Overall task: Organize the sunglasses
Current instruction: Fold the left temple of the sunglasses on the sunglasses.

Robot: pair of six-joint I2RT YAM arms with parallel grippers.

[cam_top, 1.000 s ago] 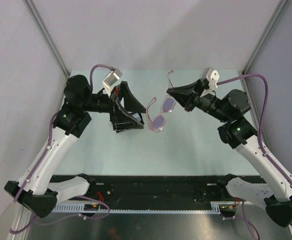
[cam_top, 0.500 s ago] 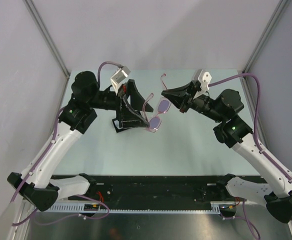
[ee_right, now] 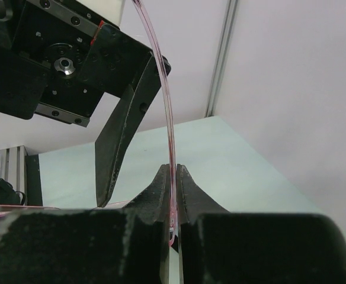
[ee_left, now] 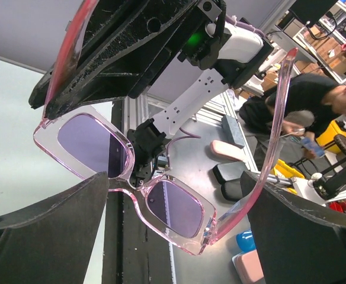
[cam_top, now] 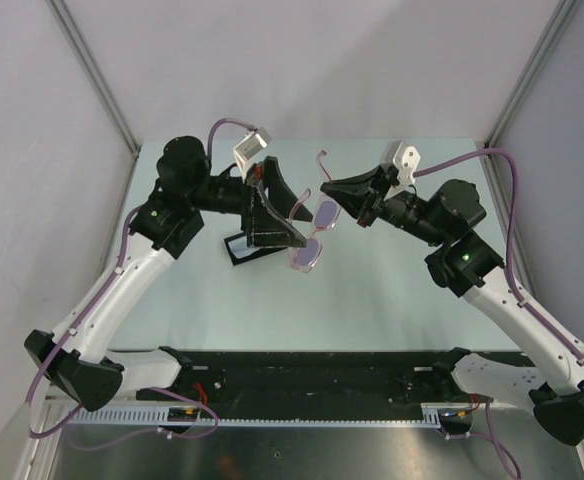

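The sunglasses [cam_top: 308, 251], with a pink translucent frame and purple lenses, hang in the air above the middle of the table. My right gripper [cam_top: 325, 185] is shut on one of their arms; the right wrist view shows the thin pink arm [ee_right: 162, 89] pinched between the fingers, at my right gripper [ee_right: 174, 170]. My left gripper [cam_top: 300, 220] is open, with one finger on each side of the front of the sunglasses. In the left wrist view the lenses [ee_left: 176, 207] lie between the two spread fingers [ee_left: 42, 228], at my left gripper [ee_left: 174, 177]. I cannot tell whether the left fingers touch the frame.
A black oblong thing [cam_top: 244, 248], probably the case, lies on the pale green table [cam_top: 372, 290] under my left gripper, partly hidden by it. Grey walls stand on three sides. The arm bases and a black rail [cam_top: 312, 375] run along the near edge.
My left gripper has moved slightly right at the sunglasses, and its open fingers now straddle them. My right gripper has carried the sunglasses slightly left.
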